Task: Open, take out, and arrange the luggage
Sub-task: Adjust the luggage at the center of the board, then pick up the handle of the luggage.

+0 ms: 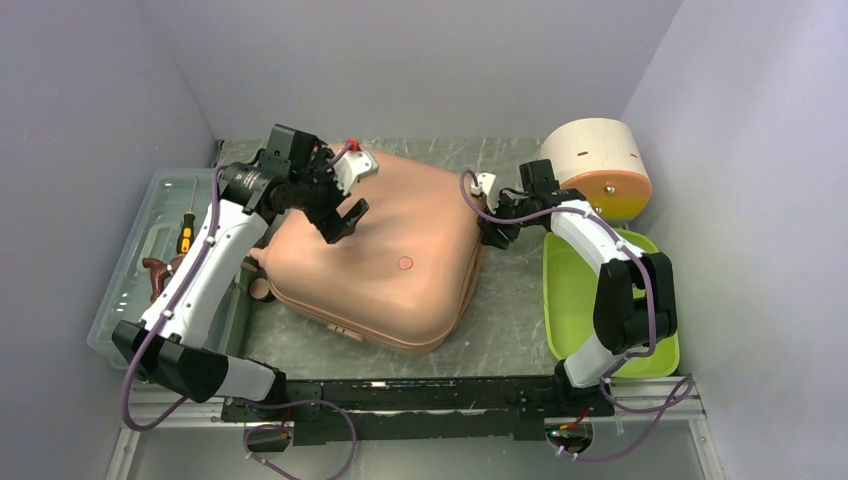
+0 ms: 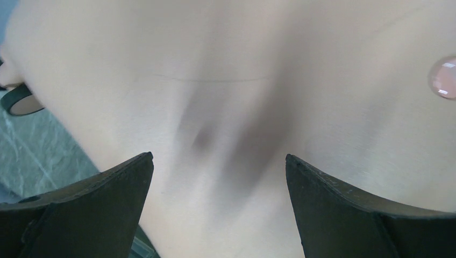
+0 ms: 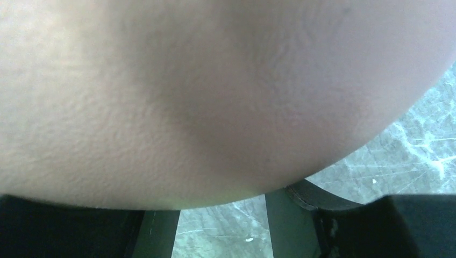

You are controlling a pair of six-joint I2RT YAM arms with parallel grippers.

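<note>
The luggage [image 1: 385, 265] is a salmon-pink hard-shell case lying shut and flat in the middle of the table, a small round badge [image 1: 404, 263] on its lid. My left gripper [image 1: 345, 222] hovers just over the lid's back left part. In the left wrist view it [image 2: 219, 157] is open, with only bare pink shell [image 2: 242, 80] between the fingers. My right gripper [image 1: 490, 232] is low at the case's right edge. In the right wrist view its fingers [image 3: 290, 220] stand apart with table between them, and the bulging shell [image 3: 215, 97] hides their tips.
A clear plastic bin [image 1: 130, 270] at the left holds a screwdriver [image 1: 187, 228] and a brown object [image 1: 158, 272]. A lime-green tray [image 1: 580, 290] lies at the right under the right arm. A cream and orange drum [image 1: 598, 165] stands at the back right. Walls close in three sides.
</note>
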